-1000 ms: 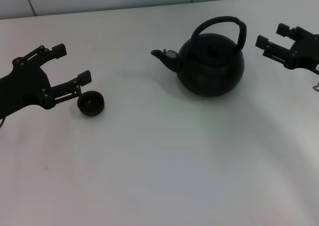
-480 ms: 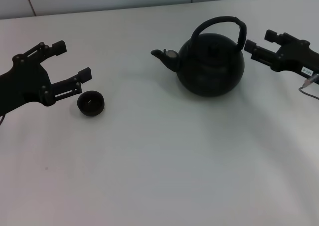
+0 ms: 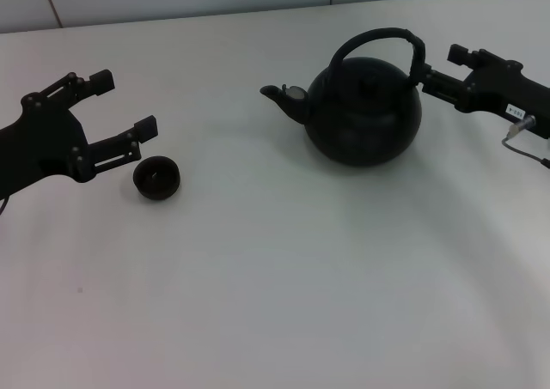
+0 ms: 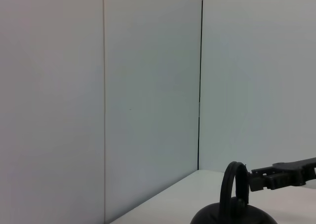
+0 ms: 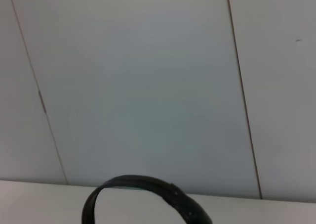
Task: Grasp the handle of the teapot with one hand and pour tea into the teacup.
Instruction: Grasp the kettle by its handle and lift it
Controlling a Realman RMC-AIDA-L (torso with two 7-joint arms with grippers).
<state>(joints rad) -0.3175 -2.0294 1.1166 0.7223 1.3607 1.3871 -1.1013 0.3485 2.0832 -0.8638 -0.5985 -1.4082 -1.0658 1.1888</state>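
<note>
Teapot [image 3: 364, 110] upright mid-counter [image 3: 284, 277], handle [image 3: 378, 39] ungrasped; approach step, right gripper [image 3: 436, 69] open beside handle, needing advance and closure; left gripper [image 3: 125, 106] open near teacup [image 3: 156, 178].

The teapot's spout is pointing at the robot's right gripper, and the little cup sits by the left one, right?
Not quite. In the head view the teapot aims its spout toward the left gripper side, away from the right gripper. The teacup does sit by the left one.
</note>
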